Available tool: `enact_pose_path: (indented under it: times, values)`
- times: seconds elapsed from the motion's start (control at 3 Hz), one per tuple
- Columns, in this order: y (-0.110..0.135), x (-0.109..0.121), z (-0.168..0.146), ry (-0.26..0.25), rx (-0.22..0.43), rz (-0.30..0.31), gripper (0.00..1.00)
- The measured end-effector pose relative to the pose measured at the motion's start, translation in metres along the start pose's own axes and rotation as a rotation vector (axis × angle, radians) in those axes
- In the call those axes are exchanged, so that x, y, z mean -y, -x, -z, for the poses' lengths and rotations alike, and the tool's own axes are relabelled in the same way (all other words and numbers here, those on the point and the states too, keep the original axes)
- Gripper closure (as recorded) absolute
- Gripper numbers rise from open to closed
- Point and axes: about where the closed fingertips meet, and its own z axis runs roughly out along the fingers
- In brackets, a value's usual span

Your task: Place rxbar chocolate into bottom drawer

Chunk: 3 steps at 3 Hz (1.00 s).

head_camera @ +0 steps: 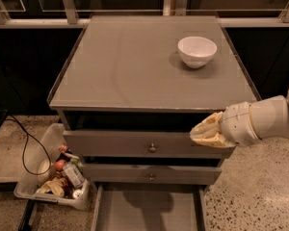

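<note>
Your gripper (pixel 202 132) sits before the upper drawer's right end, its covering cream and matt, ribbed like soft plastic. The arm shell (pixel 272 118) behind it is smooth white plastic. Above the gripper, the cabinet top (pixel 135 66) is matt grey with a faint sheen, and the bowl (pixel 197 51) looks glazed. Below the gripper, the bottom drawer (pixel 149 211) is smooth matt grey and the floor (pixel 253 196) is speckled stone.
</note>
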Motion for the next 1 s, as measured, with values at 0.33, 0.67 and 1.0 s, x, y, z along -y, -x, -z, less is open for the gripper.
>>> enact_pose_path:
  times: [0.33, 0.67, 1.0]
  values:
    - [0.0, 0.0, 0.0, 0.0, 0.0, 0.0, 0.58]
    - [0.0, 0.0, 0.0, 0.0, 0.0, 0.0, 0.34]
    - [0.0, 0.0, 0.0, 0.0, 0.0, 0.0, 0.12]
